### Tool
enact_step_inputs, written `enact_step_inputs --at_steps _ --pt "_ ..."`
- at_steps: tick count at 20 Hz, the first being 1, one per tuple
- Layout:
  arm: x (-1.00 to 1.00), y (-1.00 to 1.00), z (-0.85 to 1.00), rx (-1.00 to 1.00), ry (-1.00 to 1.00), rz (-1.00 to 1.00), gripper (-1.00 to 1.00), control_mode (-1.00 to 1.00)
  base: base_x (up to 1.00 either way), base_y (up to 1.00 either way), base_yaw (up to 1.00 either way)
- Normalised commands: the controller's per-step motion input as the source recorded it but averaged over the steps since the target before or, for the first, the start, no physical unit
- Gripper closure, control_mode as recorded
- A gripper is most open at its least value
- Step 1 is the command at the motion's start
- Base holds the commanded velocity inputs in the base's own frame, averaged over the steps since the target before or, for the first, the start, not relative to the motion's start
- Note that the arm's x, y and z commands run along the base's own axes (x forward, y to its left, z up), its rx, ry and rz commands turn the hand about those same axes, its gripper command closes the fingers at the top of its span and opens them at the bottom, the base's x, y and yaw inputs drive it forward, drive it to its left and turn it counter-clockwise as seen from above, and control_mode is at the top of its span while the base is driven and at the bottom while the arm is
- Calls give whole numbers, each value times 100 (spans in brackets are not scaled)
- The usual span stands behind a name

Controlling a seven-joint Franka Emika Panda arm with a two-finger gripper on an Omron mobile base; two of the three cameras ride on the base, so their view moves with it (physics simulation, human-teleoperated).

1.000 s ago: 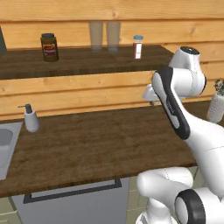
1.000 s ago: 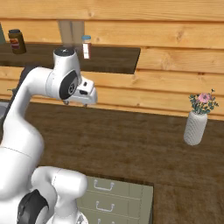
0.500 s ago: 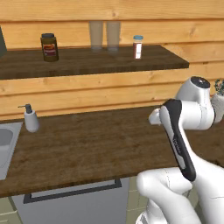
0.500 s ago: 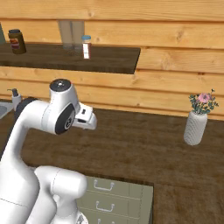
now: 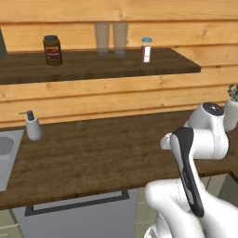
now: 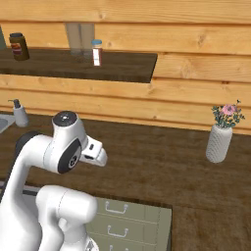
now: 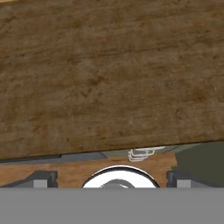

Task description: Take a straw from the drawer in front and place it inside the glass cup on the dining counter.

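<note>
Hovering over the dark wood counter
Gripper spread wide with nothing between its tips; drawer fronts with silver handles sit closed below the counter edge

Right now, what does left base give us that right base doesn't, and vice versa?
Left base more fully: the sink corner and the grey dishwasher panel with its dark bar.
Right base alone: the sage-green drawers with silver handles, all shut, and the whole flower vase.
Both: the brown jar, two tall glasses, the small red-labelled bottle, the soap dispenser and the wood counter.
</note>
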Motion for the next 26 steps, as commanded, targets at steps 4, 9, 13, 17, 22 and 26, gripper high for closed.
enact_step_inputs --at_steps 4,9,13,17,22,26 --pt "-20 0 0 0 -1 -1 -100 100 -25 0 0" --pt "0 0 0 0 0 0 -100 100 -64 15 -5" --pt "0 0 0 0 0 0 -100 100 -43 36 -18" --pt "0 0 0 0 0 0 -100 100 -30 52 -42" --pt "0 0 0 0 0 0 -100 100 -30 83 -45" --pt "0 0 0 0 0 0 -100 100 -26 80 -38"
